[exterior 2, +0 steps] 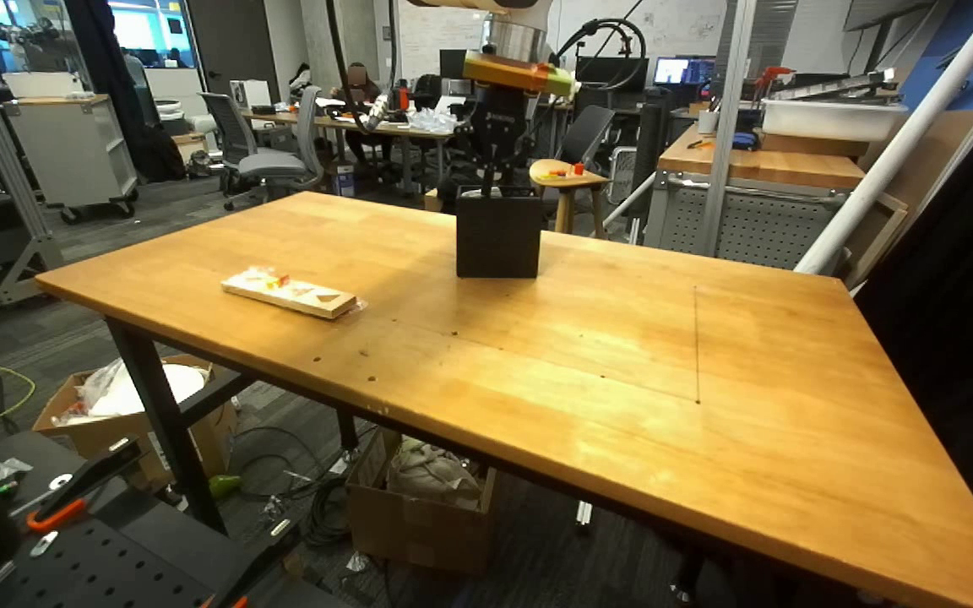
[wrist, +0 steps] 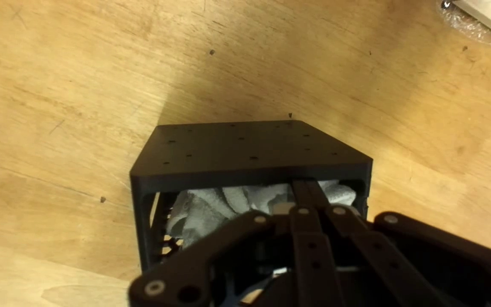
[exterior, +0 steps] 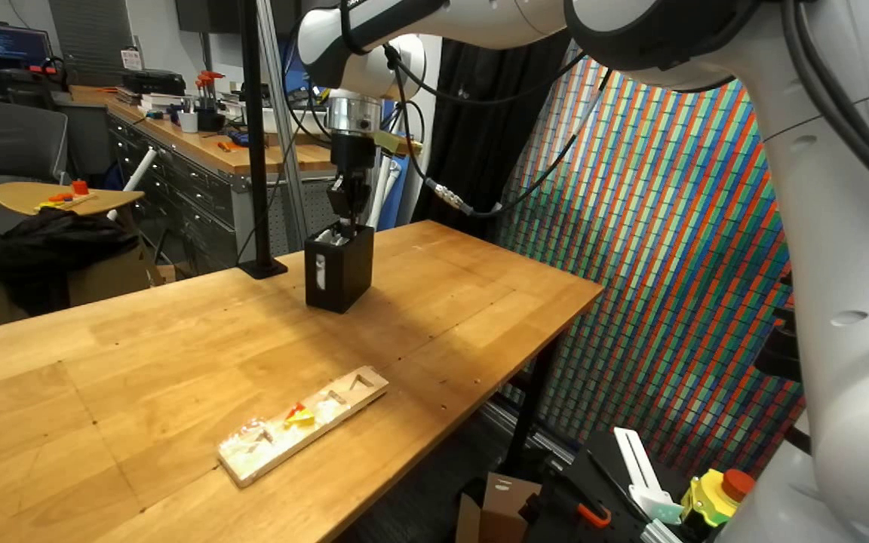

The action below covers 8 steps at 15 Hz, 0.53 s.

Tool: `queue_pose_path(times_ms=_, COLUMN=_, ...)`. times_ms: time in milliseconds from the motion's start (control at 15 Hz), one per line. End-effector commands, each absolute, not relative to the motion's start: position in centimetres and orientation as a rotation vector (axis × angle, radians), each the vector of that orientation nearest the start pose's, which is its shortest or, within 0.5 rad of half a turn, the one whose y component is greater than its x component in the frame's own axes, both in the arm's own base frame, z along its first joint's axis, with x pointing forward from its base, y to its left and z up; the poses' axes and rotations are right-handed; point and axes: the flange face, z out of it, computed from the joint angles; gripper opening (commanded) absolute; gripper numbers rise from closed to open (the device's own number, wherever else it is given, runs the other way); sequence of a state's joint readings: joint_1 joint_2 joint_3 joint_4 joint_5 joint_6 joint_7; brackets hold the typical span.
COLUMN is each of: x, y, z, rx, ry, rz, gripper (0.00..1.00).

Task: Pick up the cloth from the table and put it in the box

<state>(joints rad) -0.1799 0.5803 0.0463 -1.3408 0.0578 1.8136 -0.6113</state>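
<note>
A whitish-grey cloth (wrist: 215, 204) lies bunched in loose folds inside a black box (wrist: 245, 147), close to its mouth. In the wrist view, most of what shows of it spreads toward 9 o'clock from the hand (wrist: 306, 184), with a smaller rolled fold toward 3 o'clock. The hand is clenched, its two fingers (wrist: 300, 197) side by side and dipping into the box; I cannot tell whether any cloth is pinched at the hidden tips. In both exterior views the hand is right above the box, the fingers reaching past the rim.

The box stands upright on a wood-topped bench (exterior 2: 706, 338). Taking the box as the centre of the dial, a wooden puzzle board (exterior: 325, 413) with cut-out recesses lies between 6 and 7 o'clock in an exterior view, well apart from it. Small yellow and red pieces (exterior: 300, 419) rest on the board. In the wrist view, one end of it shows at 2 o'clock, edged with clear plastic film (wrist: 463, 25).

Farther out, in an exterior view, a black post (exterior: 254, 136) has its foot at 9 o'clock, a multicoloured patterned backdrop (exterior: 668, 226) lies toward 3, and a yellow emergency stop (exterior: 713, 495) with a red top sits at 4. In an exterior view, a cardboard carton (exterior 2: 419, 532) stands beneath the bench between 6 and 7 o'clock.
</note>
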Motion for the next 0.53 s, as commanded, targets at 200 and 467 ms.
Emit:
queue_pose_path(times_ms=200, x=70.61, y=-9.49, z=39.99, rx=-2.968, ry=-0.728, rz=0.089, gripper=0.00)
queue_pose_path(times_ms=467, x=71.04, y=-9.26, z=40.07, rx=-2.965, ry=-0.734, rz=0.079, gripper=0.00)
